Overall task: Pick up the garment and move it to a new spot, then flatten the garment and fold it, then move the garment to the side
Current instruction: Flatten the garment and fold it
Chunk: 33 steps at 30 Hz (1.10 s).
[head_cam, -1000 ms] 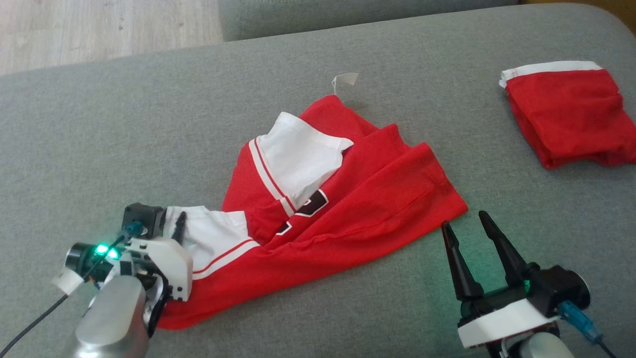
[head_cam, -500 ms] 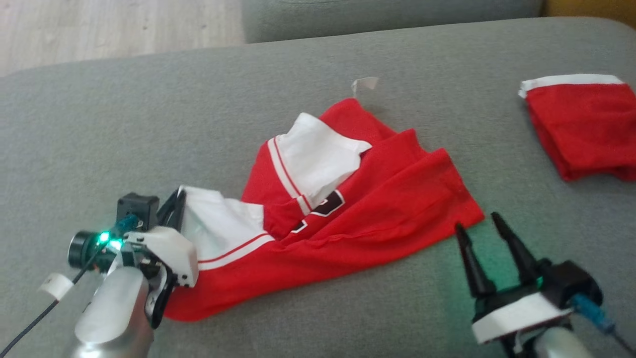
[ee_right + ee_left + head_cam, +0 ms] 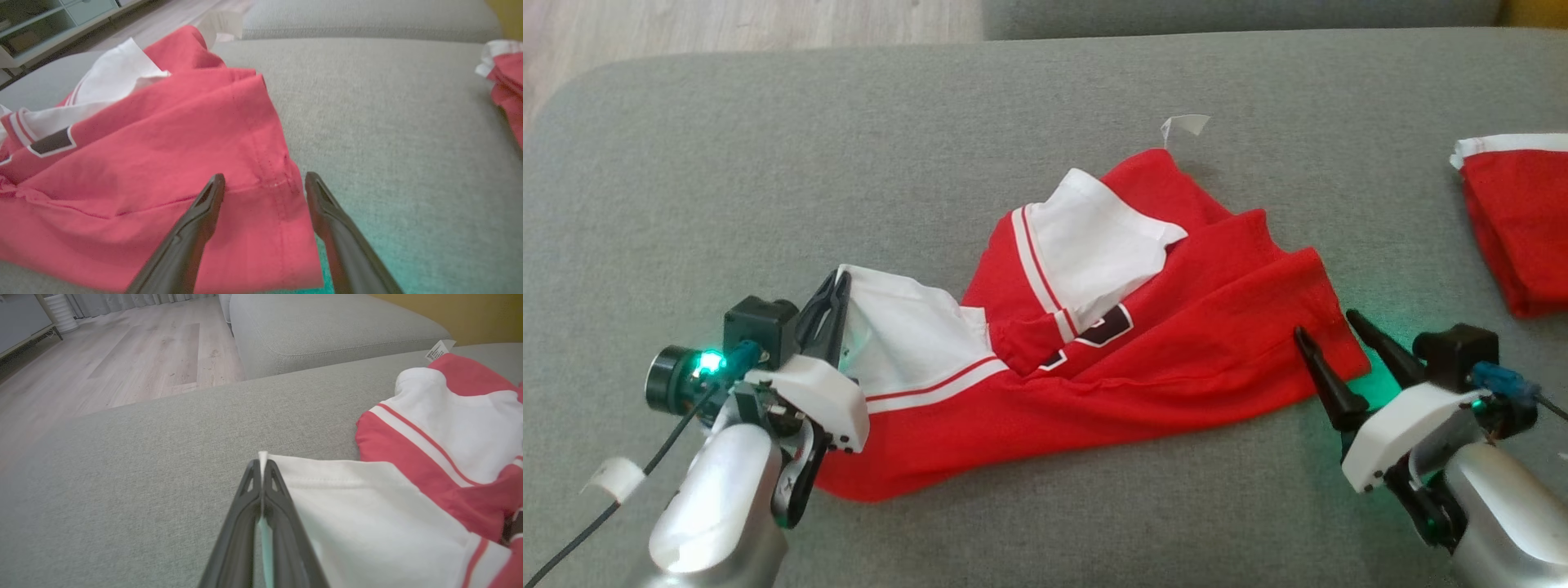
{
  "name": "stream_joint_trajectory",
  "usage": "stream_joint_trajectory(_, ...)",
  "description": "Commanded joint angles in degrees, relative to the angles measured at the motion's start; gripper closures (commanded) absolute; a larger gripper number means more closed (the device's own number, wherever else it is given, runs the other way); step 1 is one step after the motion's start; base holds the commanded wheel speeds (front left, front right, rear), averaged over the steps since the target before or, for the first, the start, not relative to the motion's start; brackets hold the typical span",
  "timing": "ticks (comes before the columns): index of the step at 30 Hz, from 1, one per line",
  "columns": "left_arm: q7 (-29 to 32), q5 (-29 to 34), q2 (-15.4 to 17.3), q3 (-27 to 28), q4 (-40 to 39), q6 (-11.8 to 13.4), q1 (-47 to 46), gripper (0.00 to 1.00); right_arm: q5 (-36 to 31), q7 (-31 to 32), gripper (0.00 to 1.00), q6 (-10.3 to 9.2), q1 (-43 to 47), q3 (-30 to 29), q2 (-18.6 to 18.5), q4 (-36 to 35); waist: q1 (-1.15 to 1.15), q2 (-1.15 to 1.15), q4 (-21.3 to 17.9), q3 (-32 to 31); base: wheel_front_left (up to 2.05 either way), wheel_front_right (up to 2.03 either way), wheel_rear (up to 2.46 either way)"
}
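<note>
The garment [image 3: 1160, 359], a red shirt with white sleeves and dark lettering, lies crumpled on the grey sofa cushion [image 3: 931, 147]. My left gripper [image 3: 837, 282] is shut on the edge of its white sleeve at the garment's left end; the left wrist view shows the white cloth [image 3: 388, 514] pinched between the closed fingers of that gripper [image 3: 261, 465]. At the garment's right corner, my right gripper [image 3: 1325, 324] stands open. In the right wrist view its gripper [image 3: 264, 177] has the red hem [image 3: 163, 155] between the spread fingers.
A second red garment [image 3: 1515, 220], folded with a white band, lies at the far right of the cushion and appears as red cloth [image 3: 504, 69] in the right wrist view. A white label [image 3: 1184, 126] sticks up behind the shirt. Wooden floor [image 3: 727, 24] lies beyond the sofa's far left edge.
My left gripper has shut on the white sleeve edge. My right gripper has moved forward over the red hem corner. The head camera has shifted, sliding the whole scene rightward.
</note>
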Motion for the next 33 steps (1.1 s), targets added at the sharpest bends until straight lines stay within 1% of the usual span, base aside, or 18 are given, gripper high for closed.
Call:
stream_joint_trajectory(1, 0.03, 0.23, 2.22, 1.87, -2.32, 0.6, -1.46, 1.0, 0.81, -0.28, 0.09, 0.36, -1.21, 1.28, -1.53, -0.73, 0.0, 0.0, 0.29, 0.18, 0.0, 0.0, 0.0)
stream_joint_trajectory(3, 0.13, 0.15, 2.43, 1.88, -3.17, 0.79, -1.23, 1.0, 1.86, -1.02, 0.55, 0.36, -1.95, 2.96, -2.19, 0.01, 0.0, 0.0, 0.55, 0.29, 0.0, 0.0, 0.0)
stream_joint_trajectory(4, 0.17, 0.11, 2.52, 1.89, -3.55, 0.9, -1.08, 1.0, 2.3, -1.56, 0.83, 0.36, -2.24, 3.53, -2.39, 0.45, 0.0, 0.0, 0.66, 0.3, 0.0, 0.0, 0.0)
stream_joint_trajectory(5, 0.2, 0.08, 2.61, 1.89, -3.89, 1.03, -0.9, 1.0, 2.56, -2.09, 1.0, 0.36, -2.5, 4.16, -2.58, 0.86, 0.0, 0.0, 0.76, 0.28, 0.0, 0.0, 0.0)
stream_joint_trajectory(9, -0.06, 0.21, 3.27, 1.91, -5.06, 1.54, -0.1, 1.0, 2.81, -4.33, 1.0, 0.36, -3.24, 5.84, -3.01, 2.12, 0.0, 0.0, 0.79, -0.28, 0.0, 0.0, 0.0)
stream_joint_trajectory(13, -2.13, 0.54, 4.13, 2.5, -7.07, 2.47, 0.85, 1.0, 3.24, -6.32, 1.0, 0.36, -2.76, 5.2, -3.89, 1.25, 0.0, 0.0, 0.25, -1.92, 0.0, 0.0, 0.0)
stream_joint_trajectory(17, -5.14, 0.64, 5.31, 4.09, -11.04, 4.16, 2.77, 1.0, 4.52, -7.18, 1.0, 0.36, -1.06, 2.79, -5.54, -2.51, 0.0, 0.0, -1.17, -3.96, 0.0, 0.0, 0.0)
stream_joint_trajectory(21, -6.39, 0.33, 6.99, 5.19, -18.09, 4.69, 5.45, 1.0, 6.06, -7.17, 1.0, 0.36, 1.83, -0.57, -8.59, -8.47, 0.0, 0.0, -2.75, -6.47, 0.0, 0.0, 0.0)
stream_joint_trajectory(25, -5.78, -0.13, 9.02, 6.68, -26.73, 5.37, 7.61, 1.0, 7.34, -5.35, 1.0, 0.36, 5.49, -5.89, -12.03, -16.42, 0.0, 0.0, -4.32, -8.81, 0.0, 0.0, 0.0)
stream_joint_trajectory(28, -5.11, -0.17, 10.66, 8.05, -33.33, 5.8, 7.75, 1.0, 8.12, -3.01, 1.0, 0.36, 8.13, -12.11, -14.17, -24.02, 0.0, 0.0, -5.42, -10.27, 0.0, 0.0, 0.0)
stream_joint_trajectory(29, -4.94, -0.11, 11.24, 8.53, -35.37, 5.79, 7.24, 1.0, 8.13, -2.01, 1.0, 0.36, 8.79, -14.66, -14.64, -26.61, 0.0, 0.0, -5.71, -10.6, 0.0, 0.0, 0.0)
stream_joint_trajectory(30, -4.94, -0.11, 11.24, 8.53, -35.37, 5.79, 7.24, 1.0, 8.13, -2.01, 1.0, 0.36, 8.79, -14.66, -14.64, -26.61, 0.0, 0.0, -5.71, -10.6, 0.0, 0.0, 0.0)
stream_joint_trajectory(32, -4.47, -0.12, 12.28, 9.21, -39.07, 5.28, 5.25, 1.0, 7.72, 0.15, 1.0, 0.36, 9.51, -20.21, -15.03, -31.74, 0.0, 0.0, -6.05, -10.81, 0.0, 0.0, 0.0)
stream_joint_trajectory(33, -4.12, -0.77, 12.26, 9.63, -40.5, 5.07, 3.94, 1.0, 7.66, 1.49, 1.0, 0.36, 9.66, -22.97, -14.84, -34.25, 0.0, 0.0, -6.09, -10.78, 0.0, 0.0, 0.0)
